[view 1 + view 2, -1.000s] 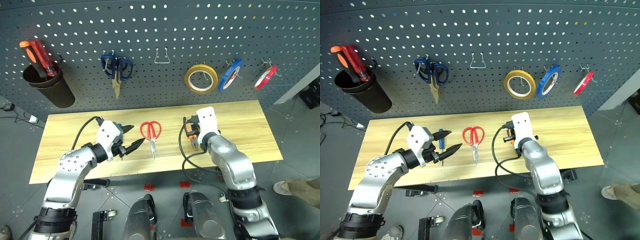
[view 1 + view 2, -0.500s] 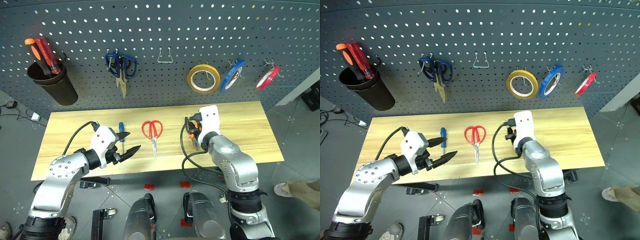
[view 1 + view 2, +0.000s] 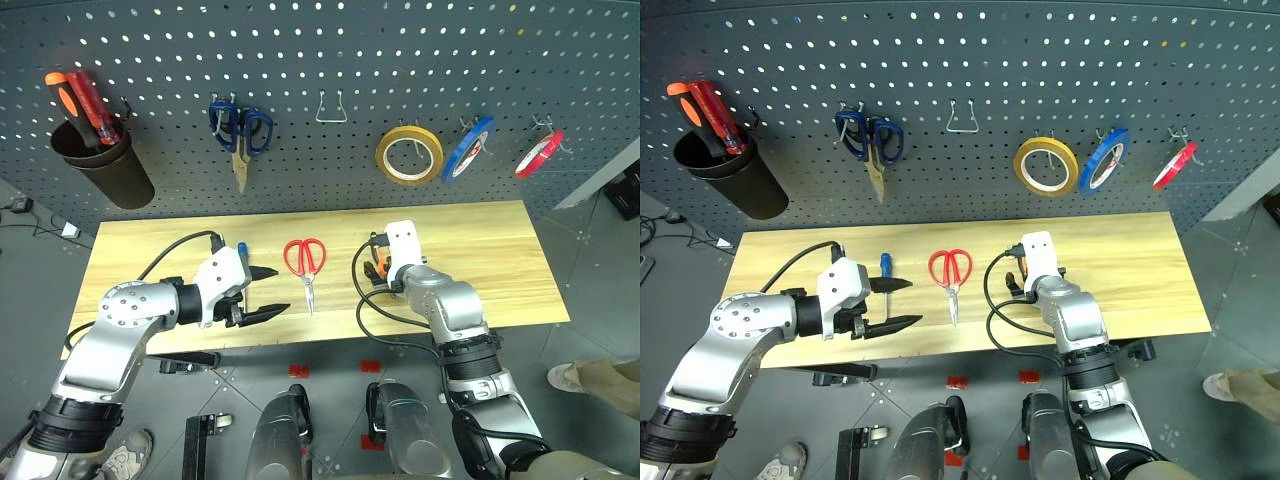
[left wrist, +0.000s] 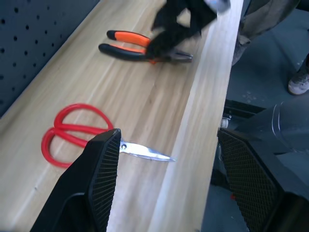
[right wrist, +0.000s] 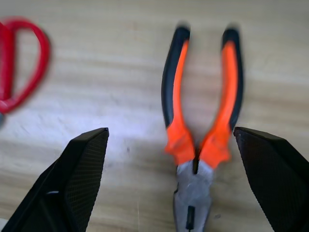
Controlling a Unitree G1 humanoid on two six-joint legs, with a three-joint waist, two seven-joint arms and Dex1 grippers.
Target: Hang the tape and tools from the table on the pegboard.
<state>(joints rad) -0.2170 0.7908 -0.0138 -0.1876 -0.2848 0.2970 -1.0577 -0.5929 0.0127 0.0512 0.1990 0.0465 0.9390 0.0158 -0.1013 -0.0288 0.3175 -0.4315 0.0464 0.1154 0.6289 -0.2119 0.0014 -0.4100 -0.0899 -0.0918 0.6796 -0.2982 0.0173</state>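
Wood-grain table (image 3: 500, 250) before grey pegboard (image 3: 400, 60), grey floor, both end effectors open, empty.

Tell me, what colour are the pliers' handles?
Orange and black pliers, clearest in the right wrist view.

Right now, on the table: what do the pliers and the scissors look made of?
Pliers: dull grey metal head, likely steel; handles sleeved in orange and black, matte, probably rubbery plastic grips. Scissors: bright, reflective metal blades, likely steel; glossy red loop handles, looking like plastic or a plastic coating, can't tell which. Both lie on the table, a light wood-grain top, wood or laminate.
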